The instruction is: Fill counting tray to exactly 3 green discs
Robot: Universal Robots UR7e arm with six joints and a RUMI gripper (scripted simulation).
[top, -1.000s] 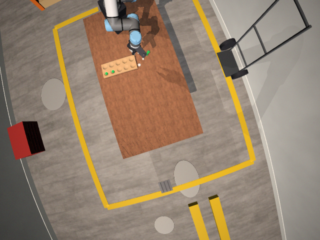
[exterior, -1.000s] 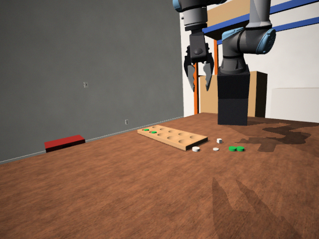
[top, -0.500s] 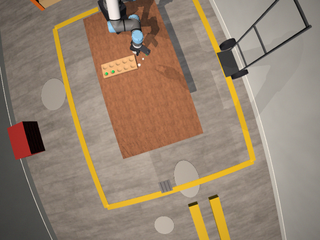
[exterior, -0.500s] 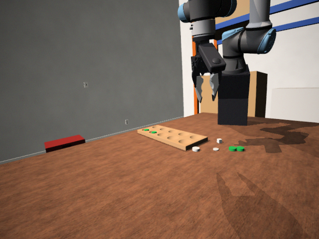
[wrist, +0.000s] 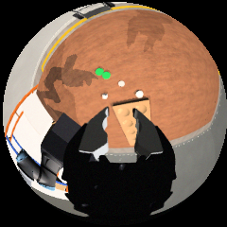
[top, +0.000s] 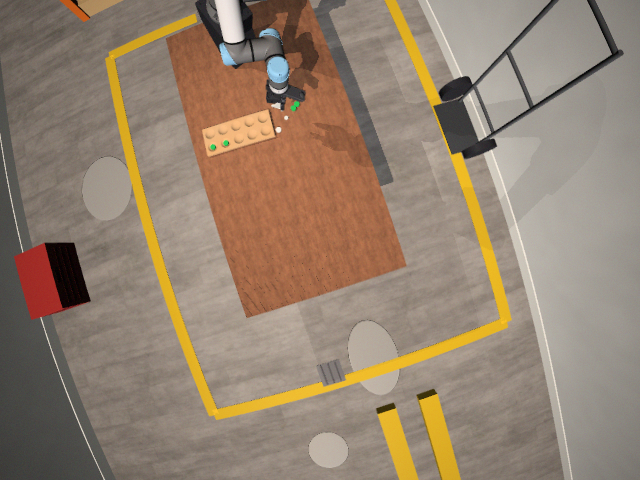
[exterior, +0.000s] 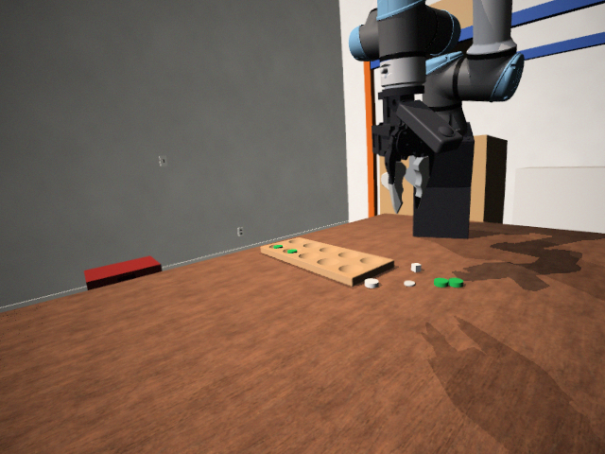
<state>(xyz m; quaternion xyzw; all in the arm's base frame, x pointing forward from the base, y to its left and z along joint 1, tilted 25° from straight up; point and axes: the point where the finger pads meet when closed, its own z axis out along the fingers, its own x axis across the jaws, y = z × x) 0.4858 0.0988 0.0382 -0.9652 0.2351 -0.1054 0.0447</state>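
The tan counting tray (top: 242,132) (exterior: 376,270) (wrist: 127,112) lies on the brown table top. Two green discs (top: 212,147) (top: 225,143) (exterior: 277,246) (exterior: 292,251) lie in separate pockets at its far left end. Two more green discs (top: 294,106) (exterior: 440,282) (exterior: 456,282) (wrist: 99,72) (wrist: 107,75) lie side by side, touching, on the table right of the tray. My gripper (top: 279,105) (exterior: 407,200) (wrist: 120,108) hangs well above the table near the tray's right end, fingers partly apart with nothing between them.
Three small white pieces (exterior: 371,283) (exterior: 409,283) (exterior: 415,267) lie on the table between the tray and the loose green discs. The arm's dark base block (exterior: 441,195) stands behind them.
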